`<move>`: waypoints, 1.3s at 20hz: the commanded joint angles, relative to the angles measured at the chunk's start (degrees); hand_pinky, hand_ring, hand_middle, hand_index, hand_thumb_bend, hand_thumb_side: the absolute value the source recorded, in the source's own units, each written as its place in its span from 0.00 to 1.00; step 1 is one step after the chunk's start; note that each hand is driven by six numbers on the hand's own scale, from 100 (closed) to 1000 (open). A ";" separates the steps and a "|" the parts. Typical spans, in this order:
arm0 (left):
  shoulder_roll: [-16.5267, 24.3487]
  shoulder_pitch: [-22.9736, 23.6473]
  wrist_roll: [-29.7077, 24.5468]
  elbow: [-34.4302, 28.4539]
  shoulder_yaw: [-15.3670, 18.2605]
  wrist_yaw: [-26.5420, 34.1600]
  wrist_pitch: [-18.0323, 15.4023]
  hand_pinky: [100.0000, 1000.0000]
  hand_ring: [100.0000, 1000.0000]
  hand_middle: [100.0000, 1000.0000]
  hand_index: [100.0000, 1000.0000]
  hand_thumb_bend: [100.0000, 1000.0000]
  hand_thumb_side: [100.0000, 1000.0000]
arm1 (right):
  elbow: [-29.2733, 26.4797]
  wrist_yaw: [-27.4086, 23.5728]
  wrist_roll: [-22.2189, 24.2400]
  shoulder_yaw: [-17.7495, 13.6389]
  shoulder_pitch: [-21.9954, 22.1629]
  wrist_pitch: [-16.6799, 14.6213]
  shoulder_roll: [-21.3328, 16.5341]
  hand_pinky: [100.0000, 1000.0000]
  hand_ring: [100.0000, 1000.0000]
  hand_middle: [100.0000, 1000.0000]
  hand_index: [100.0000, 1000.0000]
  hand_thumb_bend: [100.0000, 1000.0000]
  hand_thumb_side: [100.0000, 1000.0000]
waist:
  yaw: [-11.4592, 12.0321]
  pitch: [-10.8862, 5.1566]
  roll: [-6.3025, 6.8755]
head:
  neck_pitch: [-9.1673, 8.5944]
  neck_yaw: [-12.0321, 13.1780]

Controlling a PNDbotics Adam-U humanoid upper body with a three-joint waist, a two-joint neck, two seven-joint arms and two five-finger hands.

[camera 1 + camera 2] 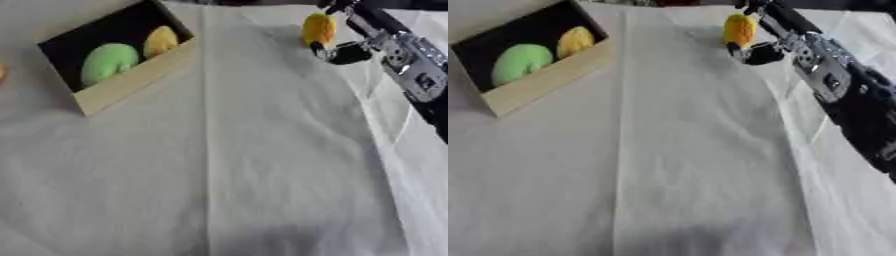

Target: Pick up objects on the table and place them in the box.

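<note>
Your right hand [343, 50] is at the far right part of the counter [262, 165], which is covered with a white cloth. The arm comes in from the upper right corner. The fingers [325, 49] are open around a yellow object [318, 29], and they touch its lower edge. It is not a grasp yet, and you cannot tell from here if the object is lifted or if it rests on the cloth.

The box [131, 82] stands at the far left, well apart from the hand. It has light wooden walls and a dark inside, and it sits turned at an angle. Inside it you have a green object [108, 62] and, just beside it toward the back, a yellow-orange object [160, 41]. The two seem to touch each other.

At the left edge of the left eye view a small orange thing [2, 72] shows, but only a part of it.
</note>
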 commanded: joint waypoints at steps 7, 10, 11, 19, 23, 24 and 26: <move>0.64 -1.29 -1.17 -0.85 0.56 0.33 0.01 0.83 0.78 0.66 0.79 0.00 0.52 | 1.14 1.19 -4.27 -1.79 0.08 2.52 -2.74 0.90 0.82 0.84 1.00 0.17 0.09 | 1.23 0.93 -0.61 | -2.53 -1.50; 0.58 -1.32 -1.50 -0.85 0.62 0.23 0.09 0.83 0.78 0.66 0.78 0.00 0.52 | 1.53 0.95 -6.40 -2.12 0.44 4.02 -2.68 0.89 0.81 0.83 1.00 0.16 0.07 | 1.65 1.45 -0.68 | -3.09 -1.85; 0.56 -1.38 -1.56 -0.85 0.64 0.22 0.09 0.83 0.78 0.66 0.78 0.00 0.52 | 1.61 0.93 -7.01 -2.15 0.59 4.39 -2.68 0.89 0.81 0.83 1.00 0.16 0.07 | 1.73 1.59 -0.70 | -3.27 -1.98; 0.28 -1.56 -2.02 -0.85 0.72 0.25 0.14 0.83 0.78 0.66 0.78 0.00 0.52 | 2.18 0.95 -9.01 -2.00 1.00 6.28 -2.20 0.84 0.76 0.75 0.98 0.07 0.01 | 1.93 2.77 -0.57 | -4.43 -2.55; 0.10 -1.63 -2.26 -0.85 0.61 0.36 0.29 0.83 0.78 0.66 0.78 0.00 0.52 | 1.62 0.55 -10.82 -1.77 0.64 6.39 -1.80 0.80 0.67 0.67 0.86 0.00 0.00 | 1.74 2.98 -0.48 | -4.11 -2.51; 0.06 -1.56 -2.32 -0.85 0.60 0.37 0.36 0.83 0.78 0.66 0.78 0.00 0.52 | 1.28 -0.15 -11.36 -1.67 0.57 6.12 -1.69 0.79 0.65 0.65 0.84 0.00 0.00 | 1.64 2.96 -0.44 | -3.96 -2.44; 0.02 -1.49 -2.41 -0.85 0.59 0.41 0.53 0.83 0.78 0.66 0.78 0.00 0.52 | 0.40 -2.05 -12.25 -1.40 0.49 5.27 -1.59 0.77 0.61 0.57 0.77 0.00 0.00 | 1.29 2.82 -0.35 | -3.58 -2.28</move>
